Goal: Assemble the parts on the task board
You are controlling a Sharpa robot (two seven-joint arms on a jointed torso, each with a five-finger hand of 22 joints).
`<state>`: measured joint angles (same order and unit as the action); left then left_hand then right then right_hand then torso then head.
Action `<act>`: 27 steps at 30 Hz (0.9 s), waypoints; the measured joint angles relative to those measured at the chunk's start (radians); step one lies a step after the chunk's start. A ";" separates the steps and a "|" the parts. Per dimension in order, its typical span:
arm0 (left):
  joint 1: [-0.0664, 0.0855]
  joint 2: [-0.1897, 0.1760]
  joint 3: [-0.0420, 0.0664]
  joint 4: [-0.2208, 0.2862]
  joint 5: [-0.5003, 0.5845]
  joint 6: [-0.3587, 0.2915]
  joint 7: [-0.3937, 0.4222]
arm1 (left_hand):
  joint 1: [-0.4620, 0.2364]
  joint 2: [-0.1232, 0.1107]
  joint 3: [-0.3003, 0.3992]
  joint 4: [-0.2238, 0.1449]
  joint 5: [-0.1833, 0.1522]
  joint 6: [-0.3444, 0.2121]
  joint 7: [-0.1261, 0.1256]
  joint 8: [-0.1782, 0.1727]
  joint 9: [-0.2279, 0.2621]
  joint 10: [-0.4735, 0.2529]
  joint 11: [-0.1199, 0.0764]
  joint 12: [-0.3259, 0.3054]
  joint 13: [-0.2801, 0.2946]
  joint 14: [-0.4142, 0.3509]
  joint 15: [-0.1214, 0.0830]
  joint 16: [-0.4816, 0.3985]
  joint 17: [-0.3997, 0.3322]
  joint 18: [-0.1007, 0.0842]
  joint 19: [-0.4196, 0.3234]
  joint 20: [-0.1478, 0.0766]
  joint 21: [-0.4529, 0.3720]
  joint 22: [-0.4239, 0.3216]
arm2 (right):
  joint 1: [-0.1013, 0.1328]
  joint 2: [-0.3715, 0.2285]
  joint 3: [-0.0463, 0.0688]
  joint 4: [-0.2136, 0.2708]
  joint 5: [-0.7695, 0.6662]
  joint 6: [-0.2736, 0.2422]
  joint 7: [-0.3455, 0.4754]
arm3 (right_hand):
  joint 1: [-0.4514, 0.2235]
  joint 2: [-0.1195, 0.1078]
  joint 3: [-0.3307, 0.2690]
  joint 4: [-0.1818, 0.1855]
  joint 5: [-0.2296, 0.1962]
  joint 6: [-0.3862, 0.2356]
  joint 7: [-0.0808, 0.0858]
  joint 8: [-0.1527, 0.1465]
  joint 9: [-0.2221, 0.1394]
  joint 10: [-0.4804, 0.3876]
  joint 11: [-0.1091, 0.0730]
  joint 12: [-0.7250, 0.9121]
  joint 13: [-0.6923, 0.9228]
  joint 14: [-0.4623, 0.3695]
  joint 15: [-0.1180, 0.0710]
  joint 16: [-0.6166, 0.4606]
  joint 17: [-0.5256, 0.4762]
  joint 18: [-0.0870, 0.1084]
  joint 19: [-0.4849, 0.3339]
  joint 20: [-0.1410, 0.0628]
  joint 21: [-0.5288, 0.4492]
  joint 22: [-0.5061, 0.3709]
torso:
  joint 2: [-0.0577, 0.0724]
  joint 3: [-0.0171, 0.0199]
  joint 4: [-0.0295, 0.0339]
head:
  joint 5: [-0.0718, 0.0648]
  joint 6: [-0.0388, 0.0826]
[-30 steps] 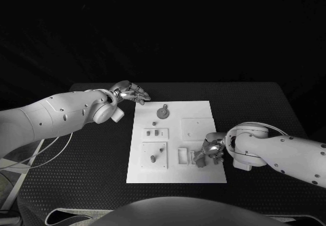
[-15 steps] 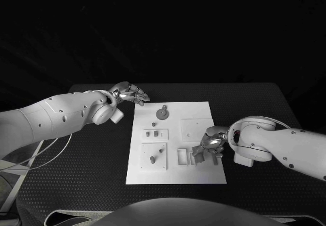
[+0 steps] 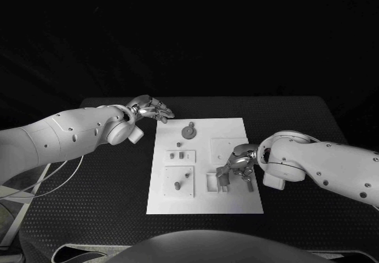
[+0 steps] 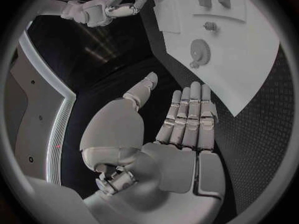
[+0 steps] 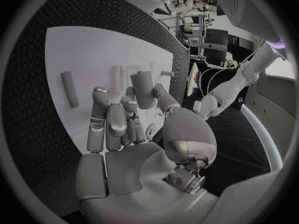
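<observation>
A white task board [image 3: 237,131] lies in the middle of a black table [image 3: 316,120], with small parts on it, including a round gear-like part [image 3: 189,131] near its 12 o'clock end. The left hand [image 3: 150,108] hovers off the board's 11 o'clock corner, over bare table, its fingers [image 4: 190,115] straight, side by side and holding nothing. The right hand [image 3: 237,167] reaches in from 3 o'clock and sits low over the board's 5 o'clock area, fingers [image 5: 109,122] curled downward beside a loose bar-shaped part [image 5: 69,88]; whether it grips anything I cannot tell. Open table surrounds the board on all sides.
</observation>
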<state>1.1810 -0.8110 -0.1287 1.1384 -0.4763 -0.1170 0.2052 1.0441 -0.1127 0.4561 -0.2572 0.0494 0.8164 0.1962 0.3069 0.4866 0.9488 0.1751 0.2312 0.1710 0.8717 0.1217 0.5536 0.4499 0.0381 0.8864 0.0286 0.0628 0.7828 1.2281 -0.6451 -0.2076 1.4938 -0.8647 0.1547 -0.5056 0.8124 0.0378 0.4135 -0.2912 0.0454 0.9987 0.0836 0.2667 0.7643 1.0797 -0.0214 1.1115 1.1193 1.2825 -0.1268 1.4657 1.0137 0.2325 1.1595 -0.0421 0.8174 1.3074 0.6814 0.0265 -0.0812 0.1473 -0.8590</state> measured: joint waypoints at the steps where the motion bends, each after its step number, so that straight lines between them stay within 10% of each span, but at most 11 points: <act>1: 0.000 0.000 0.000 0.000 0.000 0.000 0.000 | 0.000 0.000 0.000 0.000 0.000 0.000 0.000 0.000 0.000 0.000 0.000 0.000 0.000 0.000 0.000 0.000 0.000 0.000 0.000 0.000 0.000 -0.001 | 0.000 0.004 -0.002 -0.004 0.006 0.000 -0.002 | 0.000 0.000 -0.003 -0.003 0.000 0.000 0.000 0.000 0.000 0.000 0.000 0.000 -0.001 0.000 0.000 0.000 -0.001 0.000 -0.002 0.002 0.000 0.000 | 0.000 0.0001 0.0000 | 0.000 -0.001; 14: 0.000 0.000 0.000 0.000 0.000 0.001 0.000 | -0.004 -0.004 0.000 0.000 0.000 0.000 0.000 0.000 -0.001 0.000 0.000 0.000 0.000 0.000 0.000 0.000 0.002 0.000 0.000 0.000 0.000 -0.001 | -0.002 0.041 -0.030 -0.051 0.042 0.007 -0.014 | -0.003 0.004 -0.011 0.003 0.000 0.000 0.000 -0.009 0.000 0.000 0.000 0.000 -0.005 0.000 0.000 0.000 -0.006 0.000 -0.002 0.005 0.000 0.000 | 0.000 0.0008 0.0006 | 0.002 -0.006; 27: 0.000 0.000 0.000 0.001 0.000 0.002 0.000 | -0.004 -0.004 0.000 0.000 0.000 0.000 0.000 0.000 -0.001 0.000 0.000 0.000 -0.001 0.000 0.000 0.000 0.003 0.000 0.000 0.000 0.000 -0.001 | -0.009 0.056 -0.033 -0.054 0.045 0.011 -0.018 | -0.015 0.015 -0.014 0.006 -0.003 0.004 -0.003 -0.017 0.000 0.000 0.000 0.000 -0.010 -0.006 -0.002 0.000 -0.010 0.000 -0.002 0.005 0.000 0.000 | 0.000 0.0009 0.0004 | 0.006 -0.011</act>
<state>1.1810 -0.8106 -0.1287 1.1391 -0.4762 -0.1148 0.2053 1.0402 -0.1167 0.4561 -0.2573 0.0494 0.8164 0.1962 0.3069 0.4858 0.9488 0.1751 0.2312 0.1702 0.8717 0.1217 0.5535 0.4527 0.0381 0.8864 0.0286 0.0628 0.7823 1.2187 -0.5893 -0.2402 1.4397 -0.8195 0.1652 -0.5232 0.7979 0.0531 0.3999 -0.2854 0.0423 1.0023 0.0807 0.2495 0.7644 1.0799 -0.0211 1.1113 1.1094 1.2769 -0.1283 1.4656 1.0033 0.2324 1.1578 -0.0371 0.8174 1.3074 0.6816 0.0273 -0.0808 0.1536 -0.8698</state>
